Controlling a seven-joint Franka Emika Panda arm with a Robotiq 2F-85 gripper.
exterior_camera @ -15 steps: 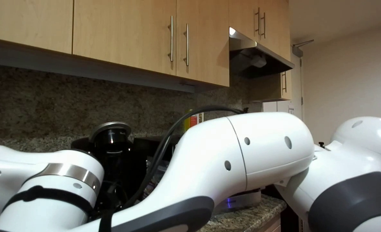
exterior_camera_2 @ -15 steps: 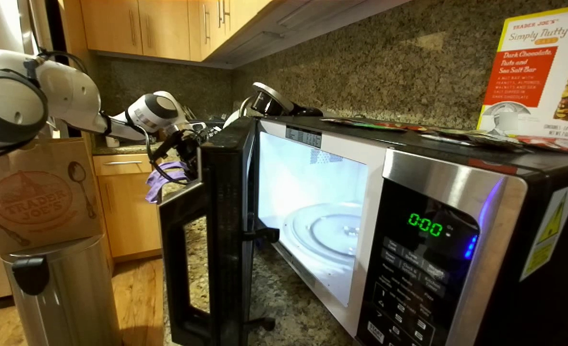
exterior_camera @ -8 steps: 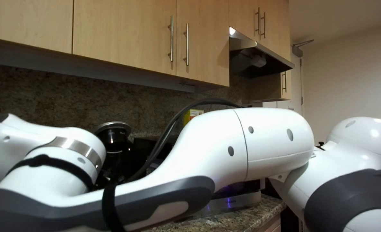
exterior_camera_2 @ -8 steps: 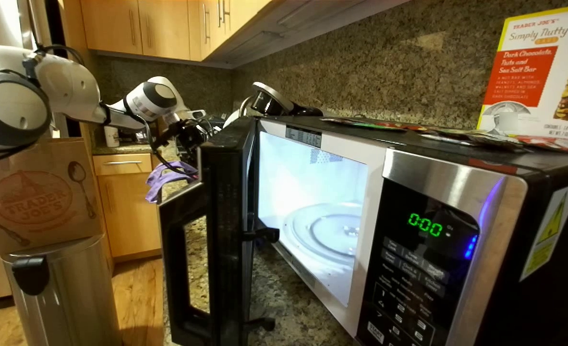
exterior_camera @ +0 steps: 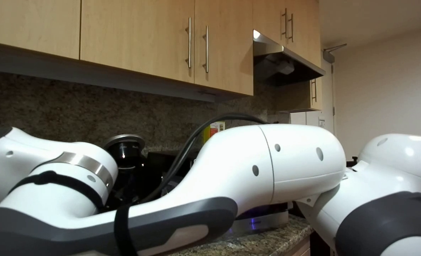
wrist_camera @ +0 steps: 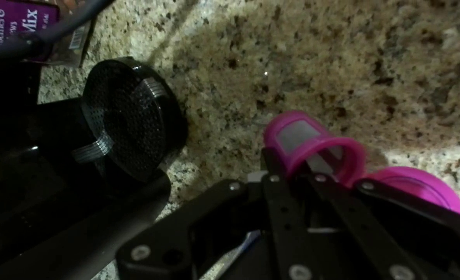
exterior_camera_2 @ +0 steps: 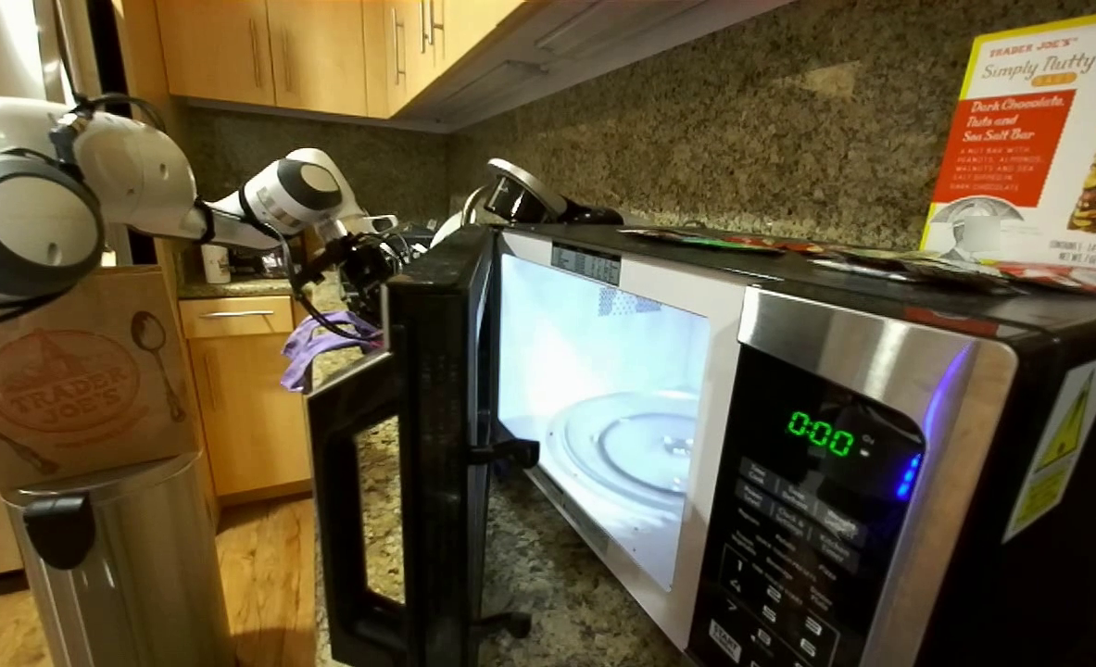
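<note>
In the wrist view my gripper [wrist_camera: 290, 171] is closed on the wall of a pink mesh filter cup [wrist_camera: 298, 136]. One finger lies outside the cup and the other reaches inside its open rim. A pink round lid [wrist_camera: 416, 184] shows beside the rim, partly behind a finger link. The cup is tilted over the granite counter [wrist_camera: 230, 77]; its height above it is hard to tell. A black coffee maker [wrist_camera: 125, 116] with a perforated round tray stands to the left. In an exterior view the gripper [exterior_camera_2: 367, 269] is small and dark behind the microwave door, and only a bit of the cup is visible there.
A microwave [exterior_camera_2: 724, 278] stands with its door [exterior_camera_2: 436, 445] open toward the arm. A purple cloth [exterior_camera_2: 321, 347] hangs at the counter edge. A paper bag [exterior_camera_2: 66, 371] sits on a metal bin [exterior_camera_2: 131, 556]. A snack bag [wrist_camera: 64, 35] and cable [wrist_camera: 66, 23] lie near the coffee maker.
The wrist and gripper have risen, mostly between one second and half a second ago. Since then, the arm's elbow side has dipped slightly while the wrist has stayed nearly still.
</note>
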